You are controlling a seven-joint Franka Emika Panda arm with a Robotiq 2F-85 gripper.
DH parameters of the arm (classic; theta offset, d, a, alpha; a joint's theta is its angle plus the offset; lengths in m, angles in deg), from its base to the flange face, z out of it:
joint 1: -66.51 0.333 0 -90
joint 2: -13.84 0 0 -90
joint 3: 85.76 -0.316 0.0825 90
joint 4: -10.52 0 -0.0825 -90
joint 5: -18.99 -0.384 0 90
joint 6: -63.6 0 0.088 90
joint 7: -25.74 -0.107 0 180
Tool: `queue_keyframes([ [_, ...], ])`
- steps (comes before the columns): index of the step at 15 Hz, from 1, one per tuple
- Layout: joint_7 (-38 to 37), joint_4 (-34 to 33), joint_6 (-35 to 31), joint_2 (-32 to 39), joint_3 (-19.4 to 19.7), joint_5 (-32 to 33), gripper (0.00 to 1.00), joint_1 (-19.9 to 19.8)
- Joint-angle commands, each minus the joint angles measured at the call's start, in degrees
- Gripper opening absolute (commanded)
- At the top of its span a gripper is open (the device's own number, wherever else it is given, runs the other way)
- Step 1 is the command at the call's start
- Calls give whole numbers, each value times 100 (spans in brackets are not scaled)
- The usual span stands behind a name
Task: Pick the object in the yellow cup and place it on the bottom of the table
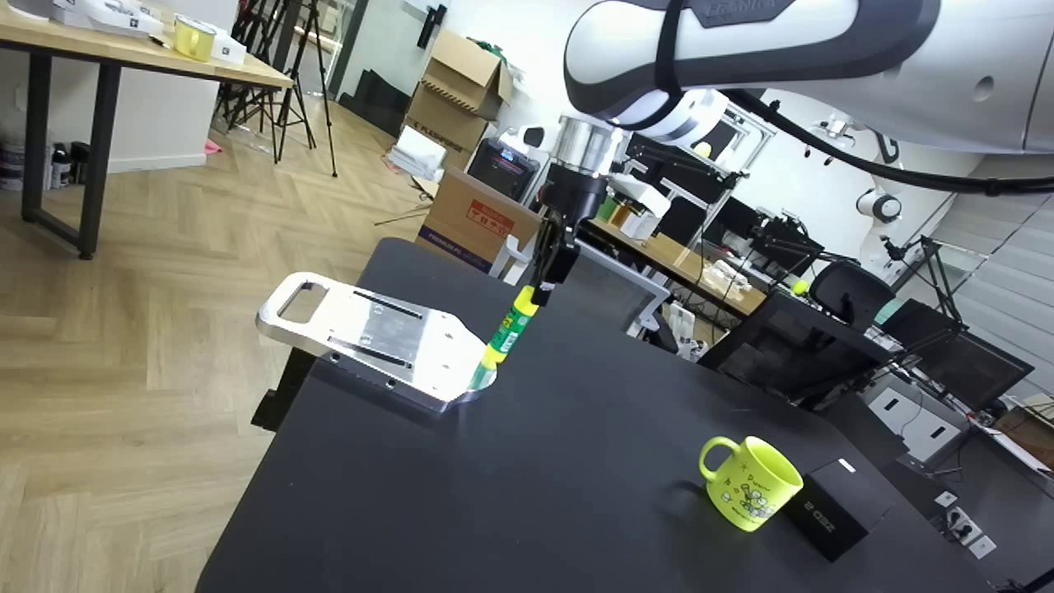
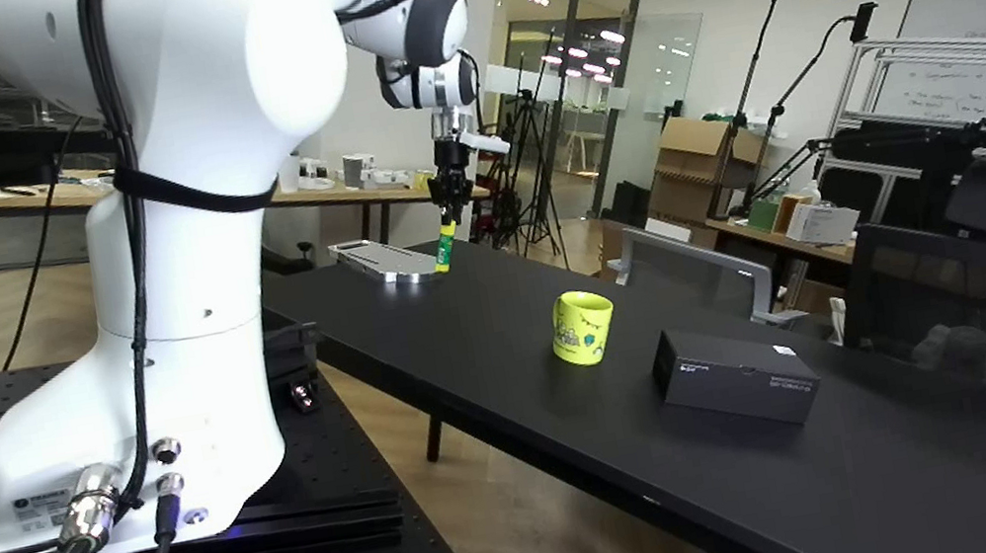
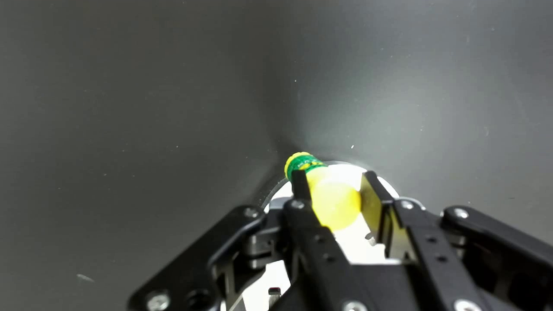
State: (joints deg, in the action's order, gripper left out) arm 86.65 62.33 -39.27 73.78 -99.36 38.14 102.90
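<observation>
yellow-green stick (image 1: 510, 328), where is it?

directly below the gripper (image 3: 336, 185), in line with it in both exterior views.

what else is around, closest first?

a silver plate-like device (image 1: 391, 333). its rounded end lies right under the gripper and crowds the stick's lower end; whether the two touch, i can't tell. a greenish reflection shows on it in an exterior view, just below the stick. the slotted handle of the device points away from the gripper.

and farther out?

the black table (image 1: 560, 478), which runs from under the gripper to the things at its other end. well apart from the gripper stands the yellow cup (image 1: 751, 484), upright, its handle on the side facing the gripper in an exterior view. a black box (image 2: 735, 376) lies near the cup, on the side away from the gripper. farther still, past the black table's edge, is a light wooden table (image 1: 123, 46) with a pale yellow mug (image 1: 193, 39) standing on it.

so how wide are the gripper's fingers set?

only as wide as the stick. they stand on opposite sides of its yellow end and clamp it, though that spot is blurred in the wrist view. past the fingers, the green-patched part shows below, nearer the black table.
</observation>
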Motion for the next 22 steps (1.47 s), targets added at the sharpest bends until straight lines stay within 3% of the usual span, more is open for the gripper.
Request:
queue_keyframes([
  [1, 5, 21, 7, -45, -8, 55, 8, 88],
  [13, 291, -116, 46, 63, -35, 107, 8, 625],
  [14, 284, -129, 49, 71, -39, 80, 28, 625],
  [15, 306, -132, 65, 69, -32, 89, 58, 632],
  [17, 305, -97, 30, 23, -16, 117, 65, 643],
  [22, 253, 61, -139, -294, 6, 226, 98, 634],
])
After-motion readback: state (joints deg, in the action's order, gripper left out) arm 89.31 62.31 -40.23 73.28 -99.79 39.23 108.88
